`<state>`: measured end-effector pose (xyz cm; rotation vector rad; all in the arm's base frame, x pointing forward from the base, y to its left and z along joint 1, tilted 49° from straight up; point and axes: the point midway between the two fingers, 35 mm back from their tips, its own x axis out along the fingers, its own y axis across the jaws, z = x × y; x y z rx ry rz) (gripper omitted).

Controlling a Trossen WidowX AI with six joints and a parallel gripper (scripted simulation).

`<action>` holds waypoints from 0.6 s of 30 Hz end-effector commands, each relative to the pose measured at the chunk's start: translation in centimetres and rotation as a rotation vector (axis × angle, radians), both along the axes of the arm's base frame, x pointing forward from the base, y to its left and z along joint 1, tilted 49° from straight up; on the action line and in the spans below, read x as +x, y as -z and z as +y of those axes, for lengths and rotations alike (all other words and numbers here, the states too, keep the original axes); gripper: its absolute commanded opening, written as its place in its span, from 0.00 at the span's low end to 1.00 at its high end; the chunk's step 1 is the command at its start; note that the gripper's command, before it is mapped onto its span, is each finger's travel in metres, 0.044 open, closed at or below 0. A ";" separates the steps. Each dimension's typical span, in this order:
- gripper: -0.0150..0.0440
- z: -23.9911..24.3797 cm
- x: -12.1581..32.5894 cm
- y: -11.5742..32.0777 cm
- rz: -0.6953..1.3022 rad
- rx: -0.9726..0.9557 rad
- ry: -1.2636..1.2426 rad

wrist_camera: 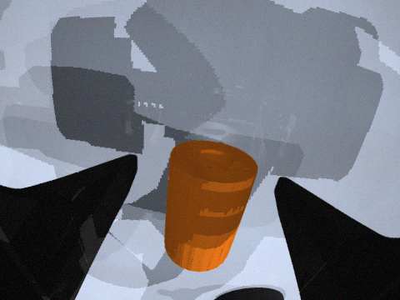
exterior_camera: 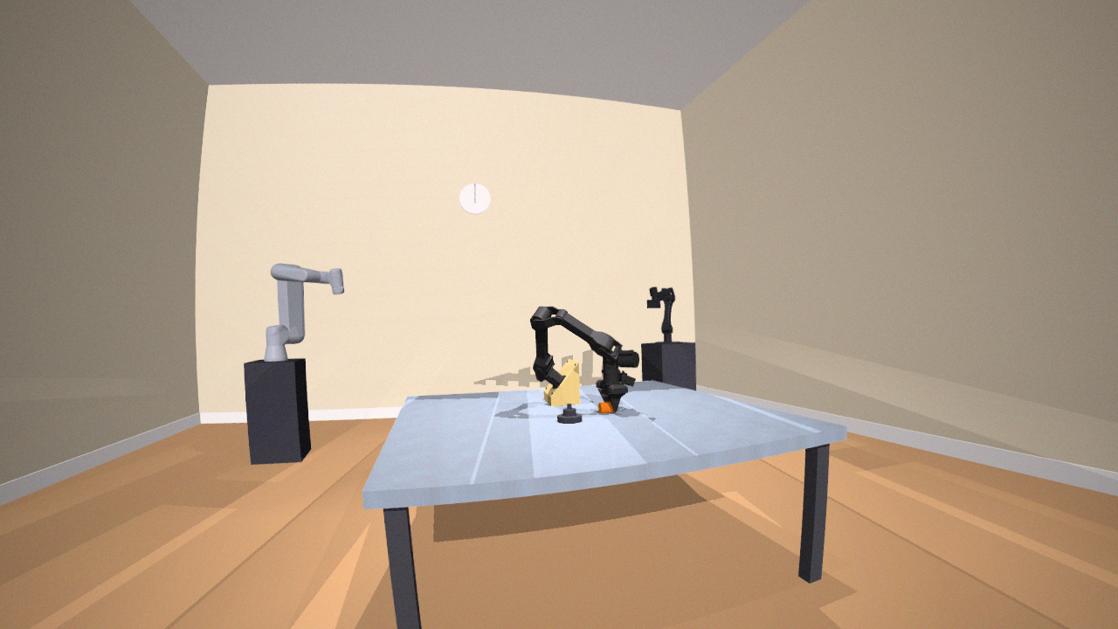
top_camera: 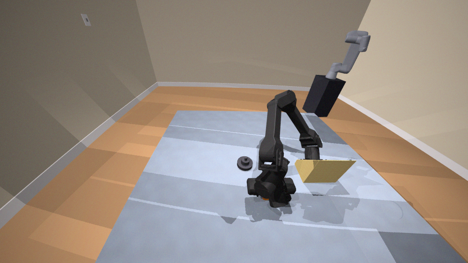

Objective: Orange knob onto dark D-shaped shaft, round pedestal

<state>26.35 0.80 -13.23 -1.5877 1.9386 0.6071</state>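
Note:
The orange knob (top_camera: 265, 198) (exterior_camera: 605, 407) (wrist_camera: 208, 204) lies on its side on the table; in the top view my arm hides most of it. In the wrist view its far end face shows a shallow round mark, but the hole's flat side cannot be made out. My gripper (wrist_camera: 208, 173) (exterior_camera: 615, 407) is open and low over the knob. The knob is between the fingers, with a gap on each side. The dark round pedestal (top_camera: 240, 166) (exterior_camera: 569, 419) (wrist_camera: 250, 294) stands upright a short way off, its thin shaft (top_camera: 246, 158) bare.
The yellow wedge-shaped base (top_camera: 327, 171) (exterior_camera: 573, 390) of my arm stands on the blue-grey table (top_camera: 183, 196) (exterior_camera: 469, 461). A grey arm (top_camera: 351, 57) (exterior_camera: 290, 308) on a dark block and another black arm (exterior_camera: 665, 313) stand away from the table.

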 end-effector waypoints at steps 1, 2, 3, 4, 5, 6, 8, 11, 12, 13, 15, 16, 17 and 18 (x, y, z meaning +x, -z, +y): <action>0.78 -0.1 0.0 0.0 0.002 -0.003 -0.006; 0.73 -0.1 0.0 0.0 0.002 -0.003 -0.006; 0.69 -0.1 0.0 0.0 0.002 -0.003 -0.006; 0.66 -0.1 0.0 0.0 0.002 -0.003 -0.006; 0.66 -0.1 0.0 0.0 0.002 -0.003 -0.006; 0.66 -0.1 0.0 0.0 0.002 -0.003 -0.006; 0.66 -0.1 0.0 0.0 0.002 -0.003 -0.006; 0.66 -0.1 0.0 0.0 0.002 -0.003 -0.006; 0.66 -0.1 0.0 0.0 0.002 -0.003 -0.006; 0.65 -0.1 0.0 0.0 0.002 -0.003 -0.006; 0.63 -0.1 0.0 0.0 0.002 -0.003 -0.006; 0.62 -0.1 0.0 0.0 0.002 -0.003 -0.006; 0.60 -0.1 0.0 0.0 0.002 -0.003 -0.006; 0.59 -0.1 0.0 0.0 0.002 -0.003 -0.006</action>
